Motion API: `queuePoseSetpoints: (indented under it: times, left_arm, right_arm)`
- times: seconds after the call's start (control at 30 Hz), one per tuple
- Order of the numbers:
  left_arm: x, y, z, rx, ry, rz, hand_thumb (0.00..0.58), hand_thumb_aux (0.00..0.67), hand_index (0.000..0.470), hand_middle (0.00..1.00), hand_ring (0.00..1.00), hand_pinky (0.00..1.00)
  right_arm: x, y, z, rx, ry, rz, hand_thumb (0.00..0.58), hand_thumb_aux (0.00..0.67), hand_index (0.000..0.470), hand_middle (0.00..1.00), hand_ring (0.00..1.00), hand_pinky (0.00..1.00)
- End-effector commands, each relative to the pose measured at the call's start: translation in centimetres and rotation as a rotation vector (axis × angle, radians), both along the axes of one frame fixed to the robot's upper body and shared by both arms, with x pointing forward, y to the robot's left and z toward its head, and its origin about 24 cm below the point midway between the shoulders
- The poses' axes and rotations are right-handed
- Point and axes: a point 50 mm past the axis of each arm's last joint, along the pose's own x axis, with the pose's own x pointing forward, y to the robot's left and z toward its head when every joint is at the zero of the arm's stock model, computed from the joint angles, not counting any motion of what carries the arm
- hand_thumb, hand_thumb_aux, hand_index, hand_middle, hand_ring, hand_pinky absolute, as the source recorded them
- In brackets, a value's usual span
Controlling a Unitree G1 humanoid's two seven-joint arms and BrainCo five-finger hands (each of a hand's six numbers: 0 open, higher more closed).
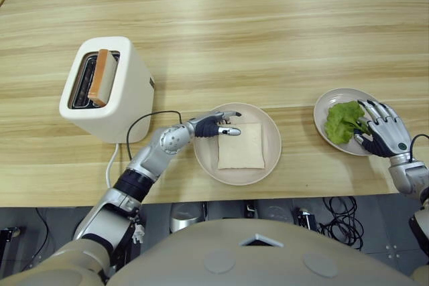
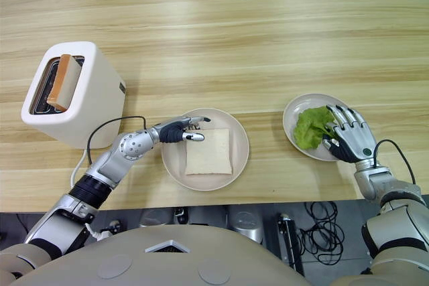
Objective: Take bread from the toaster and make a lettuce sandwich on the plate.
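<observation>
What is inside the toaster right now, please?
One slice of bread stands in a slot of the toaster, with its top sticking out. The other slot looks dark and empty. The slice's lower part and the slot bottoms are hidden by the toaster's walls.

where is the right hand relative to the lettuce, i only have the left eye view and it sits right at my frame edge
observer: The right hand lies on the near right side of the small plate, its fingers spread over the edge of the lettuce and not closed on it.
operator: is there bread on the big plate
observer: Yes, one slice lies flat on the big plate. The left hand is at the slice's far left corner with its fingers extended.
operator: any more bread in the toaster
observer: A second slice stands upright in the slot of the toaster.
</observation>
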Motion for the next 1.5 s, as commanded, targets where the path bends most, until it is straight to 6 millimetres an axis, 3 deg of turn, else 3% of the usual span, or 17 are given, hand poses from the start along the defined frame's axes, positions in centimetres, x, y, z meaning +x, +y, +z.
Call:
queuePoseSetpoints:
  times: [0.03,0.17,0.33,0.37,0.4,0.43,0.63,0.87,1.03,1.27,1.37,1.5]
  left_arm:
    - [0.3,0.0,0.4,0.001,-0.025,0.007,0.000,0.000,0.000,0.00,0.00,0.00]
    - [0.6,0.0,1.3,-0.017,-0.065,0.020,0.000,0.000,0.000,0.00,0.00,0.00]
    - [0.9,-0.1,2.9,-0.047,-0.146,0.031,0.000,0.000,0.000,0.00,0.00,0.00]
    - [0.9,-0.1,3.2,-0.051,-0.162,0.034,0.000,0.000,0.000,0.00,0.00,0.00]
    - [1.0,0.0,3.5,-0.052,-0.173,0.046,0.000,0.000,0.000,0.00,0.00,0.00]
    - [1.1,0.2,3.7,-0.051,-0.181,0.065,0.000,0.000,0.000,0.00,0.00,0.00]
    - [2.2,1.9,6.0,-0.048,-0.346,0.211,0.000,0.000,0.000,0.00,0.00,0.00]
    - [1.2,3.1,10.9,-0.169,-0.542,0.270,0.000,0.000,0.000,0.00,0.00,0.00]
    - [0.2,5.8,14.3,-0.197,-0.672,0.354,0.000,0.000,0.000,0.00,0.00,0.00]
    - [-0.8,11.1,17.5,-0.184,-0.763,0.531,0.000,0.000,0.000,0.00,0.00,0.00]
    - [-1.1,14.1,17.8,-0.138,-0.783,0.650,0.000,0.000,0.000,0.00,0.00,0.00]
    - [-1.5,17.1,16.7,-0.030,-0.768,0.774,0.000,0.000,0.000,0.00,0.00,0.00]
  right_arm:
    - [0.0,0.6,-0.8,0.004,0.045,0.013,0.580,0.670,0.460,0.00,0.00,0.00]
    - [0.5,0.8,-0.3,0.020,0.010,0.020,0.580,0.670,0.460,0.00,0.00,0.00]
    - [2.4,1.3,1.6,0.077,-0.101,0.062,0.580,0.670,0.460,0.00,0.00,0.00]
    - [2.8,1.5,2.0,0.084,-0.122,0.080,0.580,0.670,0.460,0.24,0.24,0.24]
    - [3.2,1.7,2.5,0.091,-0.143,0.100,0.580,0.670,0.460,0.73,0.73,0.73]
    - [3.6,1.9,3.0,0.100,-0.164,0.119,0.580,0.670,0.460,1.00,1.00,1.00]
    - [5.8,4.5,5.9,0.172,-0.283,0.331,0.580,0.670,0.460,1.00,1.00,1.00]
    - [6.9,11.0,7.6,0.308,-0.267,0.655,0.580,0.670,0.460,1.00,1.00,1.00]
    - [6.5,15.6,7.2,0.401,-0.152,0.825,0.580,0.670,0.460,1.00,1.00,1.00]
    - [5.7,19.3,5.6,0.448,0.023,0.946,0.580,0.670,0.460,1.00,1.00,1.00]
    - [5.3,20.5,4.9,0.473,0.094,0.987,0.580,0.670,0.460,1.00,1.00,1.00]
    - [5.0,21.7,4.1,0.488,0.177,1.010,0.580,0.670,0.460,1.00,1.00,1.00]
